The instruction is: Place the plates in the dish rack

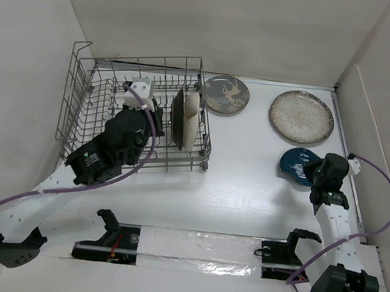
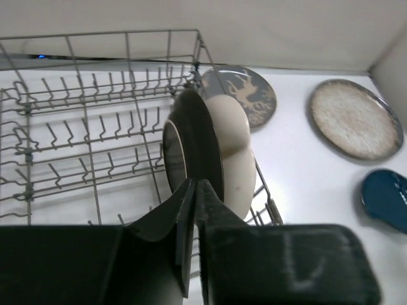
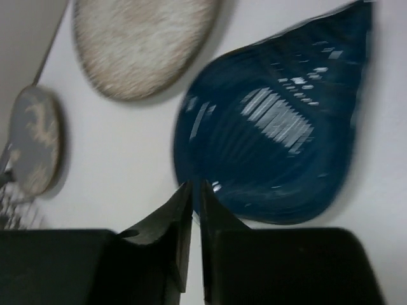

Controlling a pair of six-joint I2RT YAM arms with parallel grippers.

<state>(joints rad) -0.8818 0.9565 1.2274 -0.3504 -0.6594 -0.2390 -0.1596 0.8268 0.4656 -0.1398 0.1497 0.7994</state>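
surface: white table (image 1: 239, 192) boxed in by plain white walls (image 1: 263, 28).
top view, rack: one dish rack (image 1: 90, 79), grey wire, far left of the table.
top view, loaded: two plates stand on edge side by side at the rack's right end, the dark-rimmed plate (image 1: 177, 116) and, to its right, the cream plate (image 1: 192, 118).
top view, not loaded: deer plate (image 1: 226, 95) lies flat just beside the rack's right wall; speckled plate (image 1: 301, 117) lies flat well to the right.
top view, other: one blue dish (image 1: 296, 162), teardrop shaped, near the speckled plate.
top view, arms: left arm (image 1: 103, 154) reaches over the rack; right arm (image 1: 331, 209) ends at the blue dish.
left wrist view, pincer: left gripper (image 2: 194, 184) narrow, fingers all but touching, nothing between them.
left wrist view, position: above the rack floor, just short of the two standing plates; rows of tines to its left are bare.
left wrist view, beyond: deer plate and speckled plate both seen outside the wire wall.
right wrist view, pincer: right gripper (image 3: 192, 185) narrow, only a thin slit, holding nothing.
right wrist view, position: tips over the near edge of the blue dish; contact cannot be told.
progress (judgement): about half done, two of four plates in the rack.
remaining (judgement): deer plate and speckled plate to load.
count: plates four; racks one; blue dishes one; arms two.
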